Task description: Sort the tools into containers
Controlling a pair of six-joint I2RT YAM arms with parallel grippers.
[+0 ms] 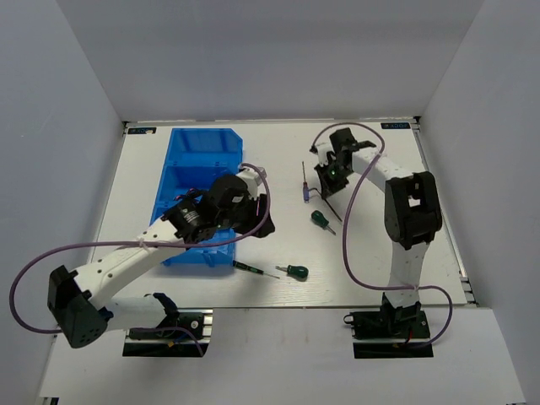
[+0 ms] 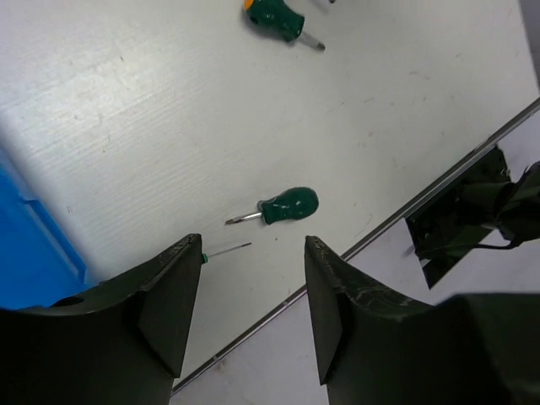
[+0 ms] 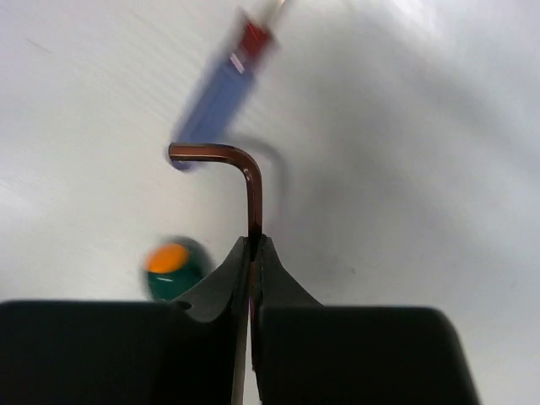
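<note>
Right pincer (image 3: 253, 242) is pressed shut on the long leg of a reddish-brown hex key (image 3: 251, 190), whose short leg bends off to the left in the wrist view. Just beyond it lie the blue-handled screwdriver (image 3: 221, 93), blurred, and a stubby green screwdriver (image 3: 171, 268) with an orange end. Whether the key is off the surface (image 1: 380, 253) I cannot tell. Left pincer (image 2: 251, 246) stands about half open with nothing between its fingers, hanging beside the near right corner of the blue bins (image 1: 194, 148). Below it on the surface lie a second green screwdriver (image 2: 288, 205) and, just beside that, the slim dark screwdriver (image 1: 253, 269), both outside the bins
</note>
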